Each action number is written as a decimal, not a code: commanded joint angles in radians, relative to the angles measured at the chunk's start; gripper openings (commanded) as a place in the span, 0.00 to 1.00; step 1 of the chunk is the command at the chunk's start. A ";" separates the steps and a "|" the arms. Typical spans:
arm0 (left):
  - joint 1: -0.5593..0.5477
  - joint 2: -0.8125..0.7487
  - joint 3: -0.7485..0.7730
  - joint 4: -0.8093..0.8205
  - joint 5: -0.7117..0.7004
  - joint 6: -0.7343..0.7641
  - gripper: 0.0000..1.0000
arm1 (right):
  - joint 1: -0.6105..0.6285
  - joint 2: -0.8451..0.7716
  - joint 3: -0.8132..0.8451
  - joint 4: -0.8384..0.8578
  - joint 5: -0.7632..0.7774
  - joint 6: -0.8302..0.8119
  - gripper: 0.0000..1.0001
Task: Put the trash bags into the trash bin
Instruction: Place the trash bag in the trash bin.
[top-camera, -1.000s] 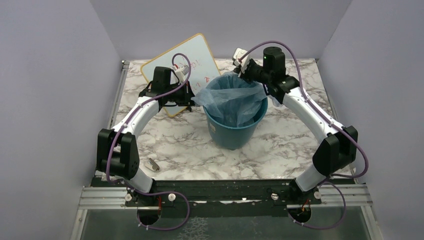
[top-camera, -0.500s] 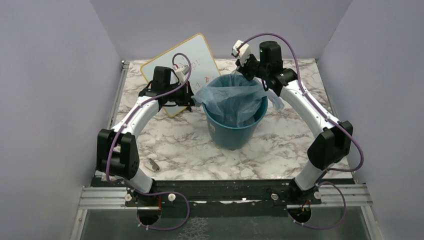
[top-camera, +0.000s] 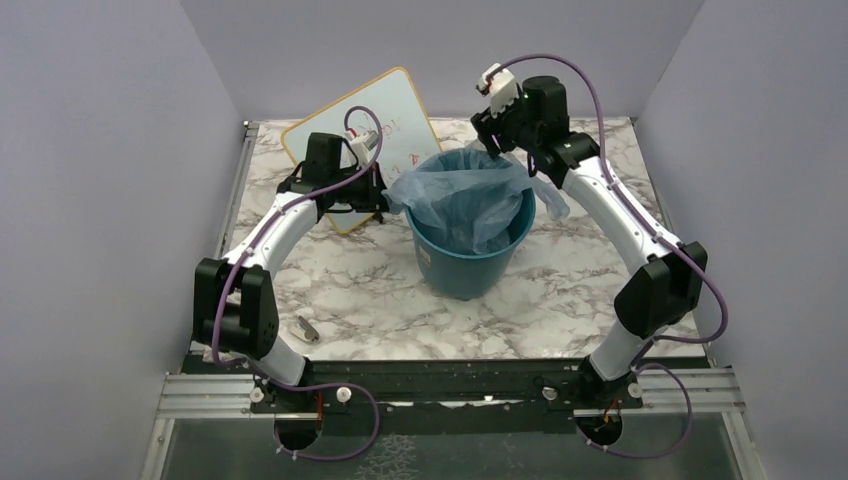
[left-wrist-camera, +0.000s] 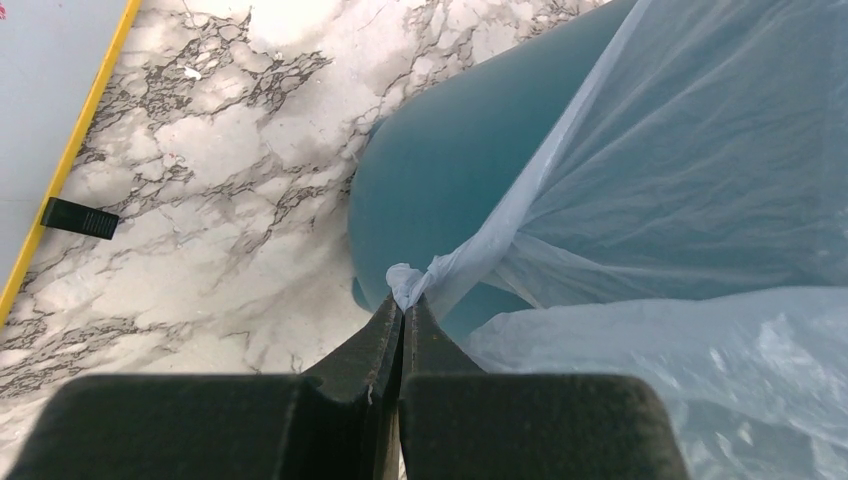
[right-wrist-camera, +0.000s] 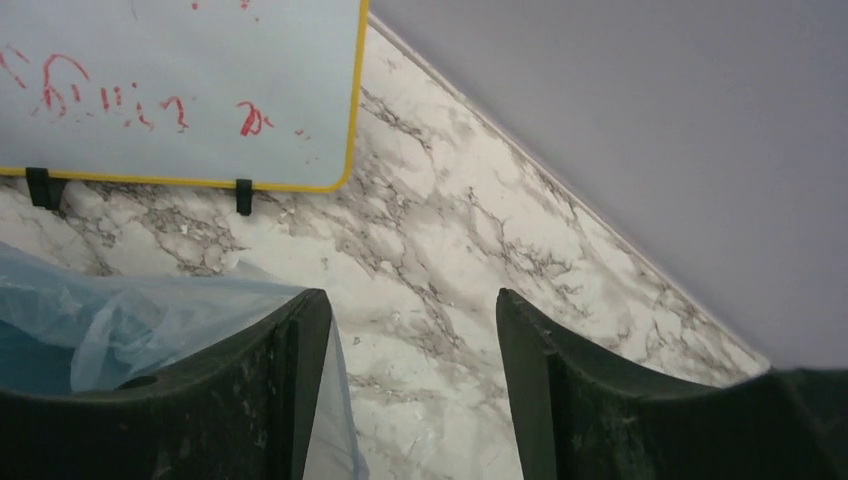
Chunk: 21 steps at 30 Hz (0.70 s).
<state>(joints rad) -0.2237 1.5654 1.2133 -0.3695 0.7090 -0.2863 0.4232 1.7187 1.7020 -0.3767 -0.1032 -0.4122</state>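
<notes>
Bag (top-camera: 462, 195) draped in bin (top-camera: 466, 268).
Our left end effector (left-wrist-camera: 403, 304) clamps its left edge; right end effector (right-wrist-camera: 408, 300) apart, far side.

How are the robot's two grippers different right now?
The left gripper is shut, pinching a twisted corner of the trash bag; the right gripper is open and holds nothing. The left gripper sits at the left side of the trash bin; the right gripper is by its far edge. Both are black and near the bin.
</notes>
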 joint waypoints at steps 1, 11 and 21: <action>0.001 -0.039 0.000 -0.009 0.000 0.018 0.00 | -0.003 -0.125 -0.061 0.080 0.161 0.114 0.70; 0.001 -0.041 0.006 -0.009 0.010 0.010 0.00 | -0.027 -0.265 -0.057 -0.148 -0.551 0.032 0.68; 0.001 -0.040 0.003 -0.009 0.015 0.010 0.00 | -0.026 -0.077 0.129 -0.546 -0.771 -0.056 0.61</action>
<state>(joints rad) -0.2237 1.5551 1.2133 -0.3771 0.7094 -0.2867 0.3996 1.5631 1.7317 -0.7067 -0.7719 -0.4358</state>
